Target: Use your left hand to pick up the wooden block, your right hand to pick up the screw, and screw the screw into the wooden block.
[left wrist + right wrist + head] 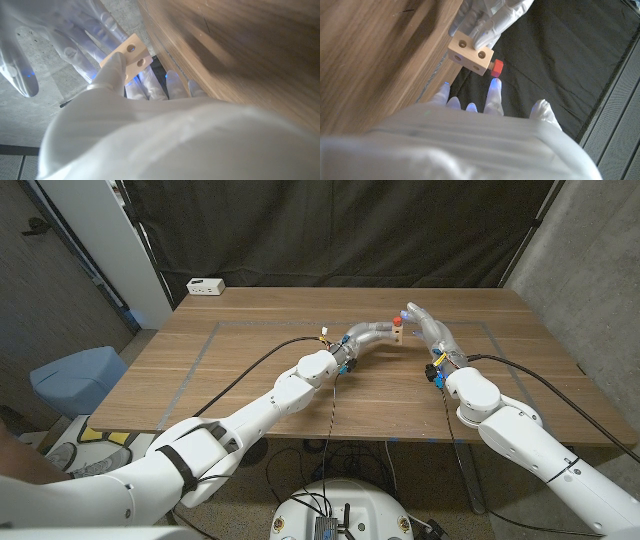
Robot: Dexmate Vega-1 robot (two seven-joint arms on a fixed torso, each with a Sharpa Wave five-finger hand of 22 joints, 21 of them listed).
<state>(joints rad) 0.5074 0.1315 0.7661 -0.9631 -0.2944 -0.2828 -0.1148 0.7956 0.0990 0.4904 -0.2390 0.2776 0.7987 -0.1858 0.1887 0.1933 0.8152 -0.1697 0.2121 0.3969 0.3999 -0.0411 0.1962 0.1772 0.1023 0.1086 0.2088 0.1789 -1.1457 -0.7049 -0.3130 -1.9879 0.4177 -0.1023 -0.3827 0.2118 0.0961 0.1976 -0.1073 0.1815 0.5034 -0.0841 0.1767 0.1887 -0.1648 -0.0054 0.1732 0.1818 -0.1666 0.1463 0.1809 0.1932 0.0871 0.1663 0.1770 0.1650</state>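
My left hand [372, 334] holds the pale wooden block [397, 336] above the far middle of the table. The wrist views show the block [128, 54] [469, 54] with round holes, pinched between that hand's thumb and fingers [481, 24]. A red screw [496, 67] [398, 322] sticks out of one side of the block. My right hand [428, 330] is just right of the block with its fingers [493, 93] spread; one fingertip is close beside the screw head, and I cannot tell whether it touches. The right hand's fingers [75, 35] also appear behind the block.
The wooden table [250, 380] carries taped lines. A white power strip [205, 286] lies at its far left corner. A black curtain hangs behind the table, and a blue bin [75, 380] stands on the floor to the left.
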